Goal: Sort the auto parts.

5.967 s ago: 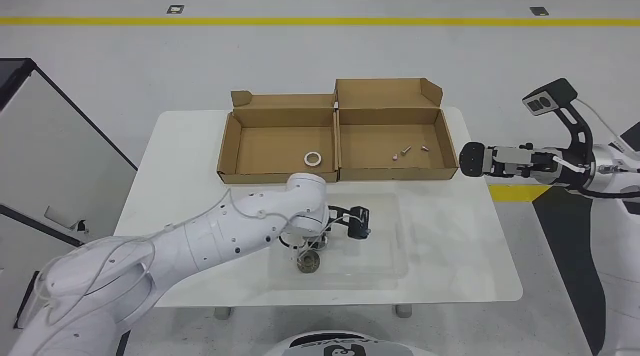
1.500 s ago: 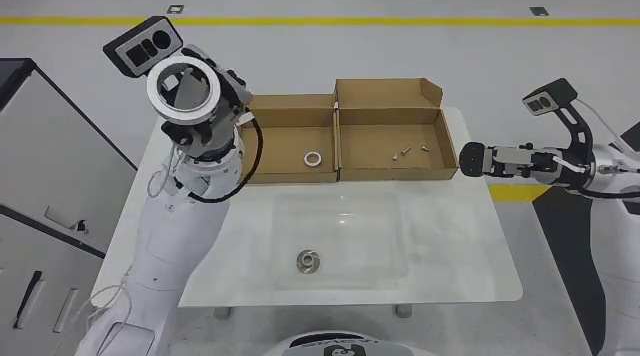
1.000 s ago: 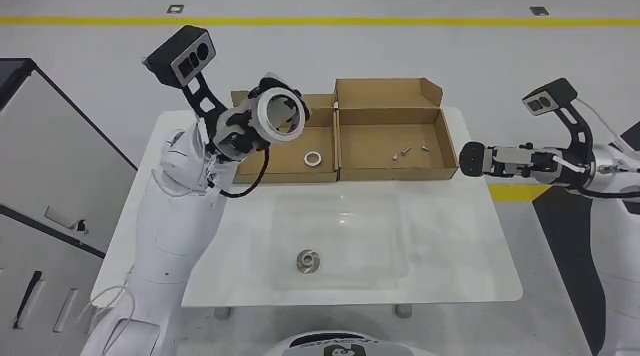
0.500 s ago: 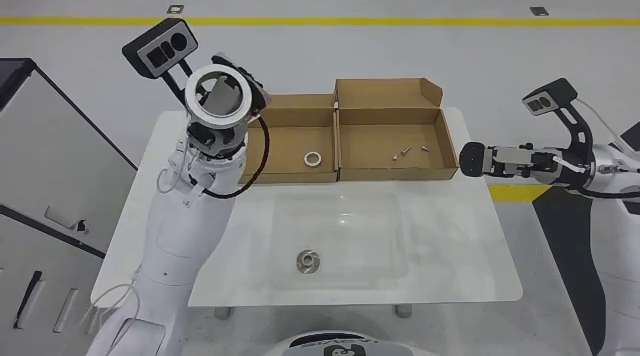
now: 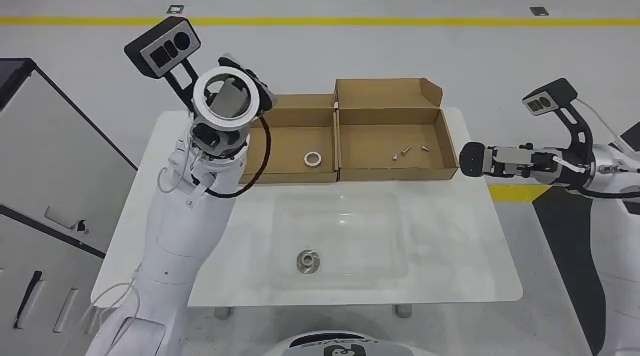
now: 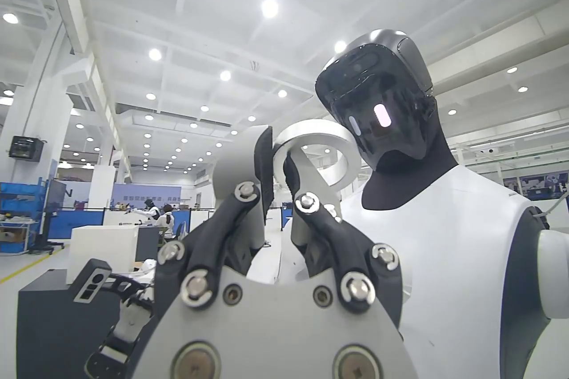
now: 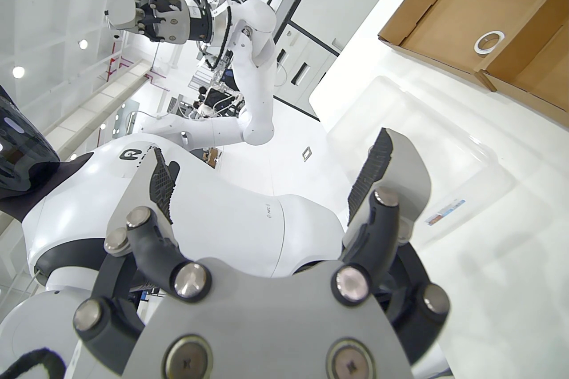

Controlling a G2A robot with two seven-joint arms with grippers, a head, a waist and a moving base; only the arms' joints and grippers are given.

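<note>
Left arm is raised high, elbow bent, wrist turned so the left gripper [image 6: 278,172] points back up at the robot's head. From above, it sits over the left end of the left cardboard box [image 5: 270,151], well clear of the box floor.

The jaws are clamped on the big white ring [image 6: 324,134]. One finger is inside the hole and the other is outside, with the ring's wall pinched between the pads. Most of the ring stands out past the fingertips, tilted, with its open face turned towards the overhead camera.

Right arm is stretched out level, well right of the left box, beyond the far end of the right cardboard box [image 5: 380,141] that adjoins it. The right gripper [image 7: 266,176] points back across the table [image 5: 460,246] with its jaws spread wide and nothing between them.

Inside the left box, a small white ring [image 5: 313,158] lies flat near the wall shared with the right box. Past that wall, a couple of small bolts [image 5: 400,153] lie on the right box's floor.

In front of the left box, on the robot's side, is the clear plastic tray [image 5: 370,246]. One round metal part [image 5: 307,260] lies in it near the front edge, well apart from both grippers.
</note>
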